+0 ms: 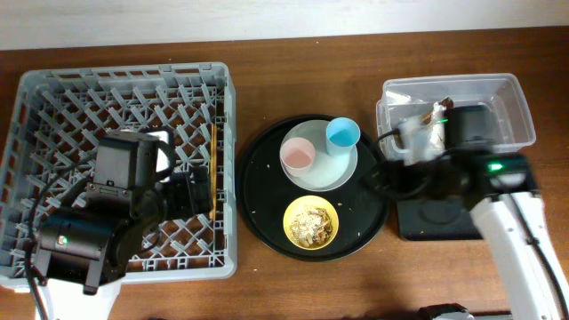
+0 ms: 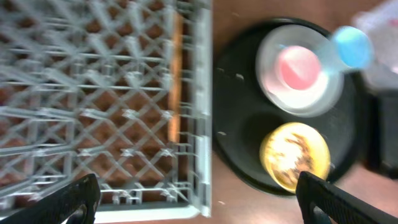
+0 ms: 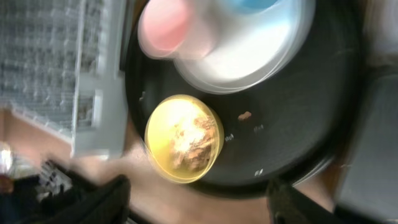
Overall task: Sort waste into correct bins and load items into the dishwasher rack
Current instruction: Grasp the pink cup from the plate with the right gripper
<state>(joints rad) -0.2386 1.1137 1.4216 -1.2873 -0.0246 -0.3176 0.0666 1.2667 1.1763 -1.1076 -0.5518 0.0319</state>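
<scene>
Your left tool [image 2: 198, 193] hangs nearest the lens, its fingers [image 2: 68, 200] spread wide with nothing between them, high over the right side of the rack [image 1: 124, 73]. That released pose makes sense, I judge, since the chopsticks [image 2: 176, 81] lie flat inside along the rack's right wall and need no holding. Your right tool [image 3: 199, 196] is likewise released and empty, poised over the right part of the round black tray [image 1: 262, 200] on the bench [image 1: 293, 53], so the cups and bowl are probably within its reach. On that tray the pink cup [image 1: 298, 154] and the blue cup [image 1: 343, 134] stand on the plate [image 1: 342, 171], the blue one at its edge, so they likely have to come off before you can lift it. Beside the plate, the yellow bowl [image 1: 311, 233] holds the food scraps [image 1: 310, 222], which should be tipped out before it joins the rack. What looks like the napkin [image 1: 415, 135] and wrapper [image 1: 439, 113] sit in the left end of the clear tub [image 1: 511, 98], though blur leaves that unsure. Next to the tub, the shallow black tray [image 1: 427, 224] lies partly under your right arm.
</scene>
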